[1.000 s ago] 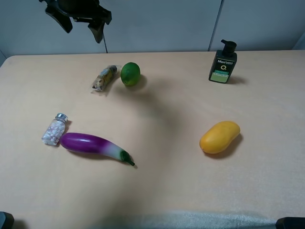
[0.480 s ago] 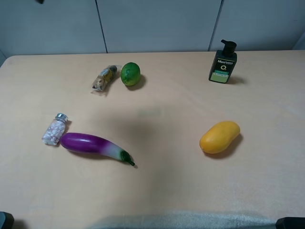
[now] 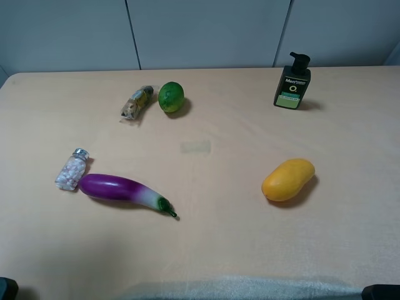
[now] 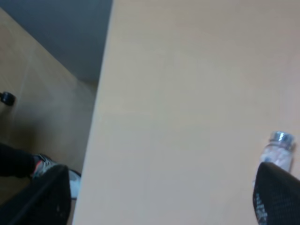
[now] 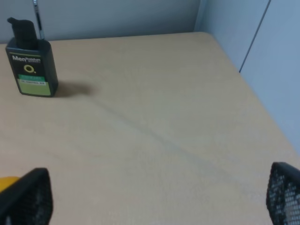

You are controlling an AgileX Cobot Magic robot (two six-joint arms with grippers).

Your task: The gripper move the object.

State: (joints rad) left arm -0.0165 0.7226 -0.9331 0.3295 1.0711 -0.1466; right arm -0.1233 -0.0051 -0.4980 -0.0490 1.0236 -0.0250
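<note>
In the overhead view we found the object (image 3: 137, 103), a small crinkly clear packet with brown and yellow contents, lying in the upper left of the frame on the tan table (image 3: 206, 244), just beside a green lime (image 3: 170, 97) to its right. Neither arm appeared in that view. At the left edge a small clear bottle of white pills (image 3: 72, 169) lay close against the stem-less end of a purple eggplant (image 3: 125, 192). A yellow mango (image 3: 287, 179) sat at right of center, and a dark pump bottle (image 3: 292, 83) stood upright in the upper right.

In the left wrist view we saw the left gripper (image 4: 161, 199) spread wide, its two black fingertips at opposite lower corners, nothing between them; the pill bottle showed beside one fingertip. The right gripper (image 5: 159, 197) likewise stood wide and empty above bare table.
</note>
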